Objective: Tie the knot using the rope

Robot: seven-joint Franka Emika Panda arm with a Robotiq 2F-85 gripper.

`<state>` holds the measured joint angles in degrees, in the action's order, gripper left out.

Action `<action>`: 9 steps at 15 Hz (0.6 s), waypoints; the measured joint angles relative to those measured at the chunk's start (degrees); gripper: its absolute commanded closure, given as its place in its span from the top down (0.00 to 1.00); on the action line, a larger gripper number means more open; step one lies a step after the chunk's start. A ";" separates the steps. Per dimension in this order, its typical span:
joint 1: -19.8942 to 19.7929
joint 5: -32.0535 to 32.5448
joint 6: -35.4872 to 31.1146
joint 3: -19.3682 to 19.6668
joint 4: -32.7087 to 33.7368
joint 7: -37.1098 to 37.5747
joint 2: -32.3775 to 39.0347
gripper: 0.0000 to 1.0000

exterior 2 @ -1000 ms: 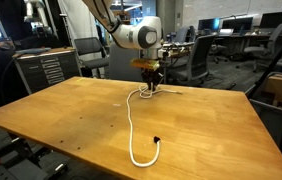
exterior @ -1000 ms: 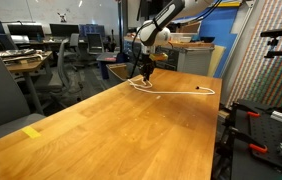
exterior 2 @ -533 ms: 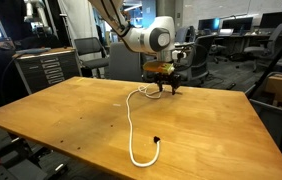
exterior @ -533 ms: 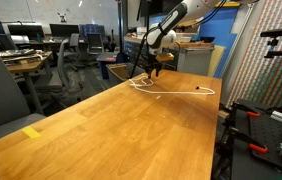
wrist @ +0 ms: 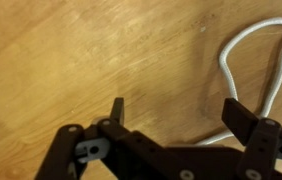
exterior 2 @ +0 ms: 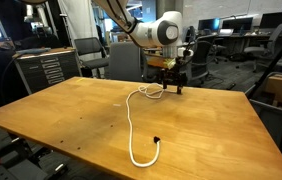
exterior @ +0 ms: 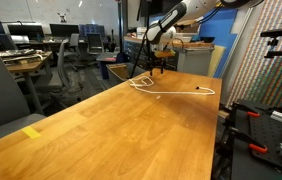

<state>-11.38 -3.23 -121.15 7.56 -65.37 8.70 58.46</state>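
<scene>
Black gripper fingers stand wide apart, only bare wood between them in the wrist view. White rope curves just beside one finger, not gripped. In an exterior view the gripper hangs low over the far end of the wooden table. Rope lies flat on it: small loop by the gripper, long tail running to a dark-tipped hook near the opposite edge

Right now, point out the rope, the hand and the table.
rope (exterior 2: 130, 125), in an exterior view, on its long middle stretch
hand (wrist: 174, 112), wrist view, midway between its open fingertips
table (exterior 2: 66, 110), in an exterior view, bare wood top
</scene>
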 measured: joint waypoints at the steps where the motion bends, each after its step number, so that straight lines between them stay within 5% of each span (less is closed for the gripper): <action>1: -0.01 -0.56 1.66 0.05 1.21 2.75 0.34 1.00; 5: 0.03 -4.47 3.34 -0.20 6.07 12.99 3.28 1.00; 9: 0.13 -4.93 3.07 -0.34 8.12 15.74 5.50 1.00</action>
<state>-11.25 -8.16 -118.08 7.22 -57.26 24.44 63.96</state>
